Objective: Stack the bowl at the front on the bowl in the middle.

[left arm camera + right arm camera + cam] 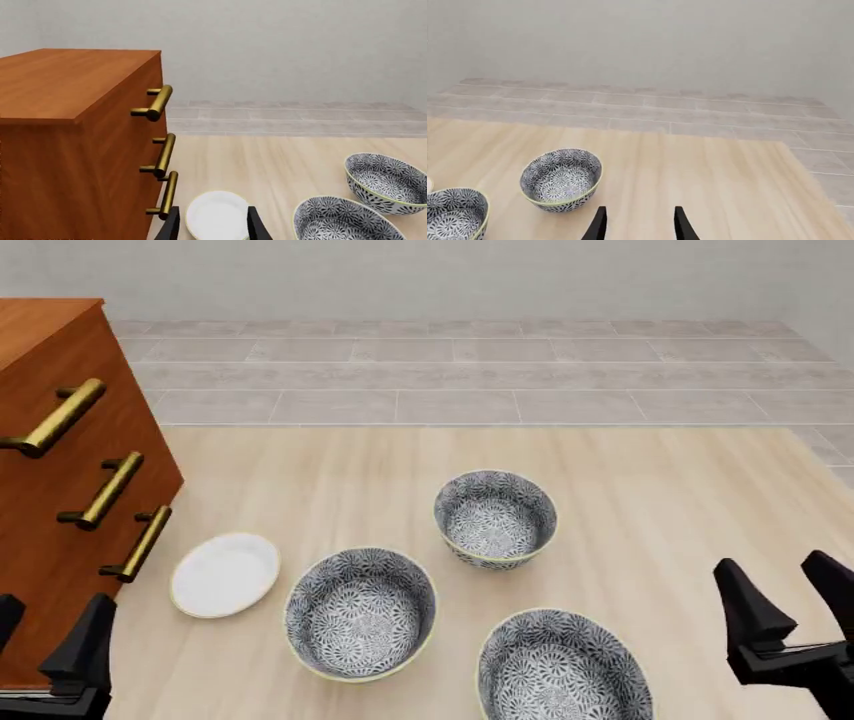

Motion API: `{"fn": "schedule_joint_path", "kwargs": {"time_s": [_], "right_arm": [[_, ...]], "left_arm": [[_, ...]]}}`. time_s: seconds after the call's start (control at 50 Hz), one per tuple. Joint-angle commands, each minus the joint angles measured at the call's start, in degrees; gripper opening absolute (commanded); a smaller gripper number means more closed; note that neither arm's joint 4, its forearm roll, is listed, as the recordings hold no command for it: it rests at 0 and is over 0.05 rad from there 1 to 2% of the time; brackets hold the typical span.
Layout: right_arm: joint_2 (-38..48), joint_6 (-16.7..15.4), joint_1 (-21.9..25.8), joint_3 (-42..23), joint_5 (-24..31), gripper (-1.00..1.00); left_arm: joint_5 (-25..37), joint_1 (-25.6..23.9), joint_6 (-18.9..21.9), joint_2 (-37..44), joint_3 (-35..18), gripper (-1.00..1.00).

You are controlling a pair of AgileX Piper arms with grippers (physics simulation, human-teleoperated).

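Black grippers, ours, low at near edge: left gripper (47,640) and right gripper (787,605) both fingers apart, gripping nothing; front bowl (565,668) between them, bare wood around.

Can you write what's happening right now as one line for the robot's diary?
stage: not started | left hand: open, empty | right hand: open, empty | front bowl: on table | middle bowl: empty

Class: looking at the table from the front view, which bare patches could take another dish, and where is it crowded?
Free: the table right of the far bowl, and the far strip between the cabinet and that bowl. Crowded: the near left, where the plate, middle bowl and front bowl sit close together.
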Motion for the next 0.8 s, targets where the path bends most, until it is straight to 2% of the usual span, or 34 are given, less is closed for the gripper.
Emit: {"fn": "schedule_joint_path", "kwargs": {"time_s": [0.02,0.06,0.3,0.42,0.56,0.8], "right_arm": [[11.10,-0.83,1.45,-4.51,-2.65,1.00],[14.13,0.09,2.01,-5.87,-2.71,1.00],[20.58,-1.21,5.06,-12.51,0.78,1.00],[30.01,0.01,6.33,-17.46,1.78,1.00],[32.07,-1.44,6.65,-20.67,3.98,1.00],[38.49,-1.19,8.59,-27.16,9.63,1.00]], "left_arm": [[0.00,0.00,0.00,0.00,0.00,1.00],[0.00,0.00,0.00,0.00,0.00,1.00],[0.00,0.00,0.00,0.00,0.00,1.00],[0.00,0.00,0.00,0.00,0.00,1.00],[0.00,0.00,0.00,0.00,0.00,1.00],[0.00,0.00,0.00,0.00,0.00,1.00]]}}
